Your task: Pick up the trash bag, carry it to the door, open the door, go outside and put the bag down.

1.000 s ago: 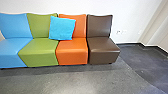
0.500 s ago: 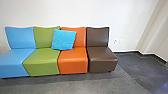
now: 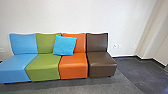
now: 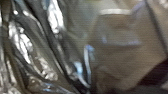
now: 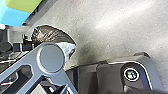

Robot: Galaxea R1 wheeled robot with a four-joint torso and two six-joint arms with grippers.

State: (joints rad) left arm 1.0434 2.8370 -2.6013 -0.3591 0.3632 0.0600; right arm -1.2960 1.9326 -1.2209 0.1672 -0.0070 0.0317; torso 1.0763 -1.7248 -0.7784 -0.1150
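- Jaws, left and right: how far either pair stands open cannot be determined from here, nor can a firm hold on anything be confirmed.
- Glossy, dark, crumpled plastic trash bag [image 5: 51, 35]: located near the robot, between its dark, low wheeled base [image 5: 110, 75] and the seating; one end meets dark cylindrical arm parts [image 5: 21, 46]. Whether the bag touches the floor cannot be told.
- Close up, the bag's plastic is folded and shiny; a brown shape with a pale narrow band [image 4: 115, 11] shows beside the folds, identity undetermined.
- Seating, far side, left to right: light-blue padded chair [image 3: 15, 66], olive-green padded chair [image 3: 43, 67], orange padded chair [image 3: 73, 68], dark-brown padded chair [image 3: 102, 66]. All armless, in one row.
- Square turquoise cushion [image 3: 64, 45]: slightly tilted, leaning across the green and orange backrests.
- Plain white wall [image 3: 75, 17]: behind the row, with small pale wall plates [image 3: 120, 46] right of the brown chair.
- Smooth grey floor [image 3: 107, 87]: darker at right.
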